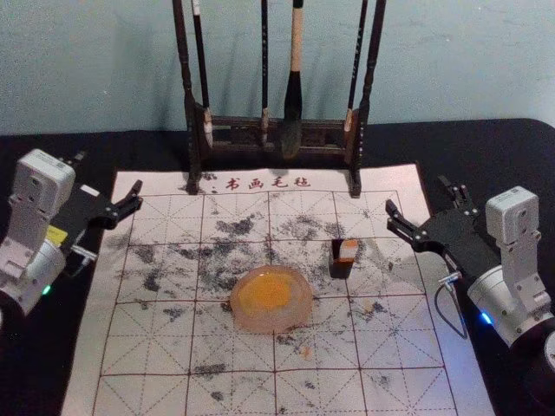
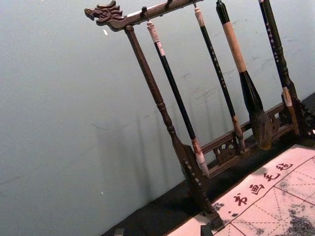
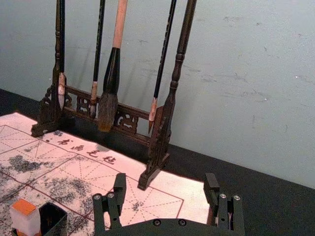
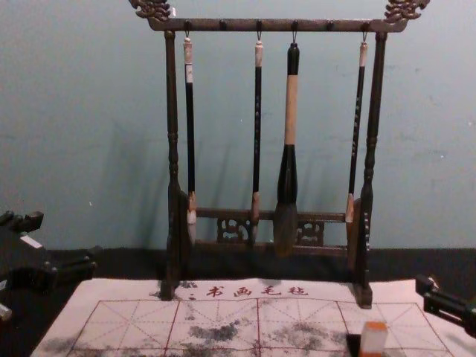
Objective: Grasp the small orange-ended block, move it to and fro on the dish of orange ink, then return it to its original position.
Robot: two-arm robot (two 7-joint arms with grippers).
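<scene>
Step in hand, likely: approach and grasp with right gripper [image 3: 165, 178], empty, fingers spread apart, at the right side of the mat [image 1: 421, 381]. Find small orange-ended block [image 1: 349, 249] right of and slightly beyond the dish [image 1: 273, 326], upright at dark holder [image 1: 340, 268]; inside or just against, cannot tell. Leave left gripper [image 1: 110, 171] parked at the mat's left edge, fingers also apart, nothing between.

Move right gripper inward first, then line up above block. Keep fingers parallel to block's sides, not skewed. Lower straight down, straddling block only; avoid pinching holder wall along with it. Take hold high enough to leave lower end free for inking, but with enough pad contact to stop twisting. Close gently, check for slip, lift vertically until well past holder rim. Risk: dragging or tipping holder by lifting at a slant. Note holder's spot now, for putting back later. At orange ink [image 1: 270, 290], touch down lightly, stroke short; press hard and risk shoving dish.
</scene>
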